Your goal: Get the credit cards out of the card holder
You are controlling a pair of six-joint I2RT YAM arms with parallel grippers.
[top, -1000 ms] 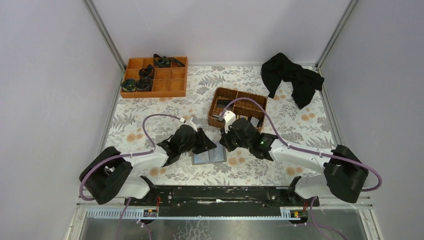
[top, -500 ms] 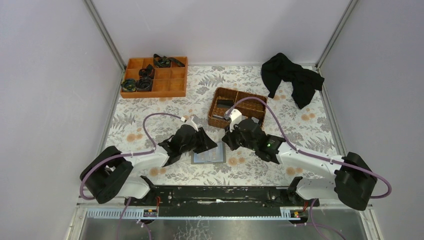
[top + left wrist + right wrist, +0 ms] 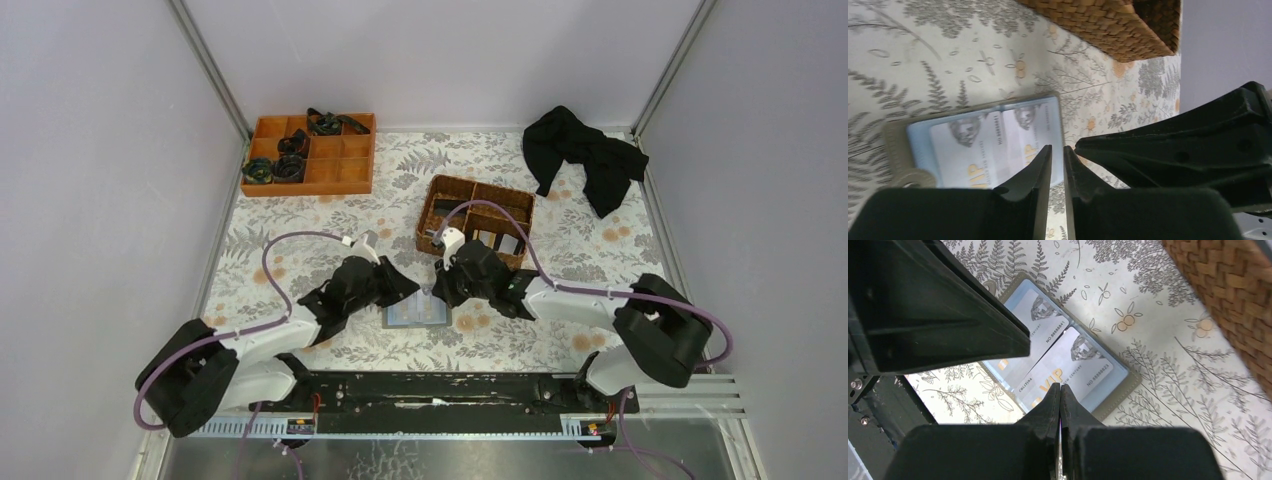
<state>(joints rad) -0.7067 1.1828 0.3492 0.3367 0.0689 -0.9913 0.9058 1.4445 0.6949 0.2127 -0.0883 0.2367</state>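
The card holder (image 3: 418,312) lies open and flat on the floral cloth between my two grippers. Two pale credit cards with gold VIP lettering (image 3: 1045,335) (image 3: 1073,367) sit in its clear sleeves. My left gripper (image 3: 1057,147) hovers over the holder's far edge, its fingers a narrow gap apart with nothing between them. My right gripper (image 3: 1060,386) is shut, its tips meeting just over the nearer card. In the top view both grippers (image 3: 408,288) (image 3: 436,290) crowd the holder's far edge.
A brown wicker basket (image 3: 477,218) with dark and pale cards inside stands just behind the right gripper. An orange divided tray (image 3: 310,153) holding black items is at the back left. A black cloth (image 3: 583,155) lies at the back right.
My right gripper has lowered slightly toward the card holder. The left gripper's fingers have narrowed and its arm has shifted slightly left.
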